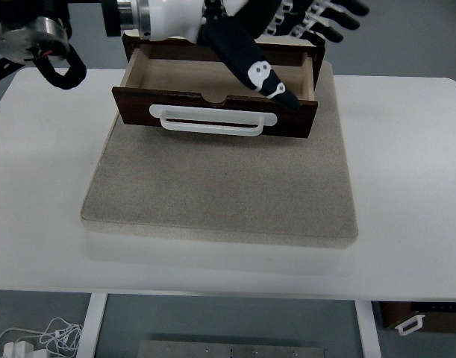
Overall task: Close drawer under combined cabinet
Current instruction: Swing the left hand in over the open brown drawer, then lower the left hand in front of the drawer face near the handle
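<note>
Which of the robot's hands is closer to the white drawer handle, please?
The left hand. Its dark fingers reach across the open drawer to the front panel, just above the handle. The right hand is out of view.

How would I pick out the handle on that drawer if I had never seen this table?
Start at the white table and find the grey stone-like slab lying on it. At the slab's far end sits an open dark brown wooden drawer. The handle is the long white bar loop across its front panel, the only white part on the dark wood besides the robot's black finger above it.
</note>
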